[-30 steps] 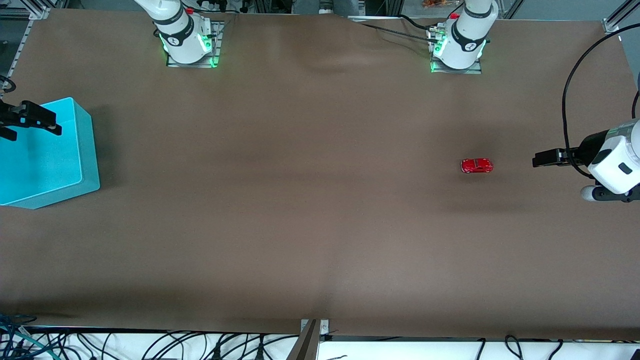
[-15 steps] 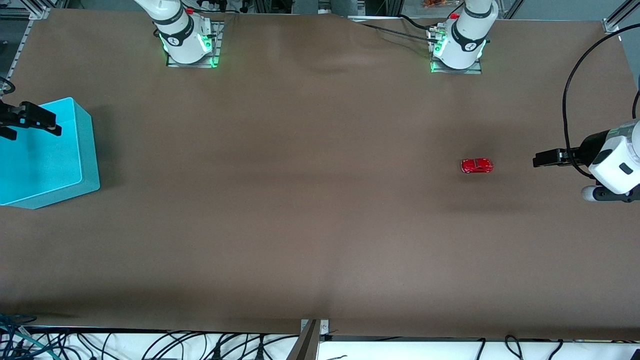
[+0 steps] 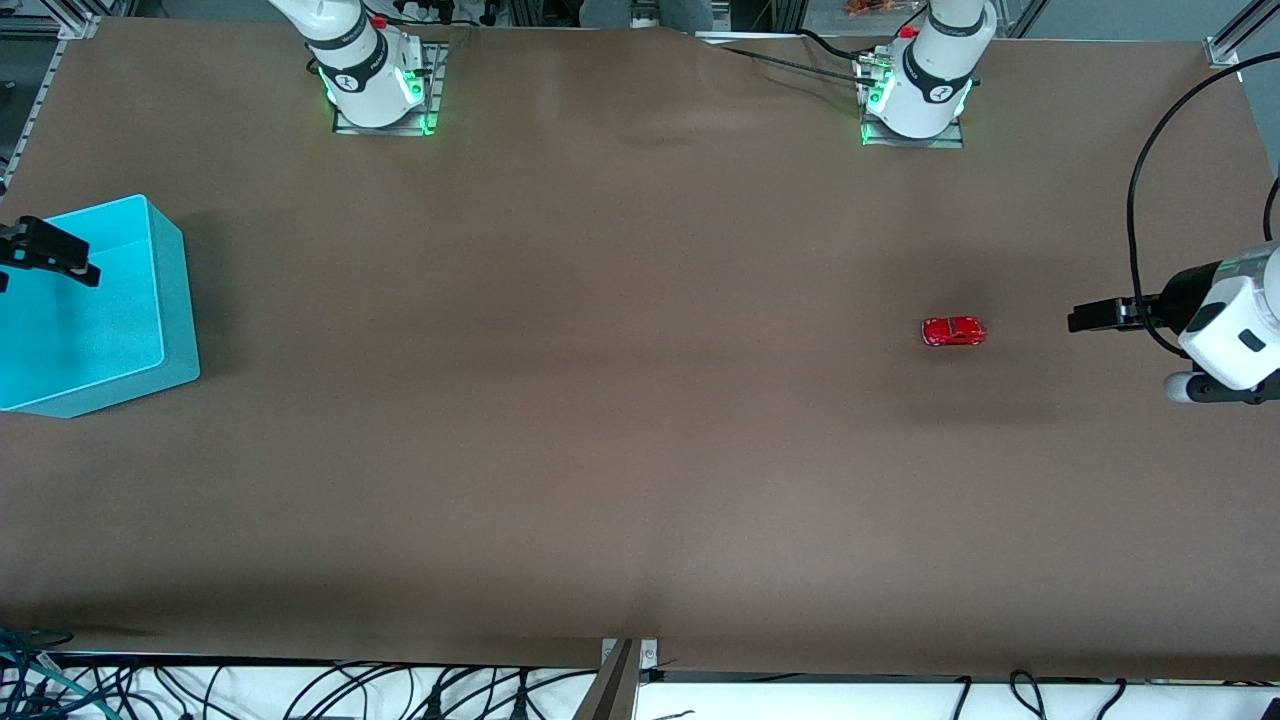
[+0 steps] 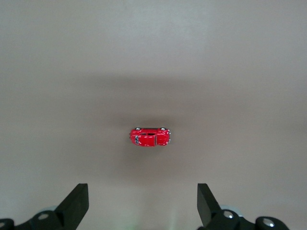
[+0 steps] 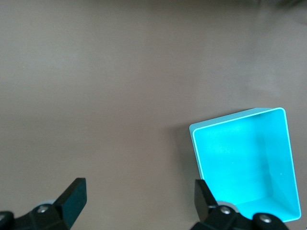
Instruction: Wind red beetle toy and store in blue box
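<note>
The red beetle toy (image 3: pixel 954 331) stands on its wheels on the brown table, toward the left arm's end. It also shows in the left wrist view (image 4: pixel 150 137), apart from the fingers. My left gripper (image 3: pixel 1095 318) hovers over bare table beside the toy, open and empty (image 4: pixel 142 206). The blue box (image 3: pixel 100 320) sits at the right arm's end, empty. My right gripper (image 3: pixel 30 262) hovers over the box's outer part, open and empty (image 5: pixel 139 199). The right wrist view shows the box's plain bottom (image 5: pixel 240 158) beside one fingertip (image 5: pixel 204 194).
The two arm bases (image 3: pixel 375 80) (image 3: pixel 915 90) stand along the table's edge farthest from the front camera. A black cable (image 3: pixel 1135 200) loops above the left wrist. Cables hang below the table edge nearest the camera.
My right gripper has drifted outward over the blue box, toward the table's end. The left gripper and the red beetle toy have hardly moved.
</note>
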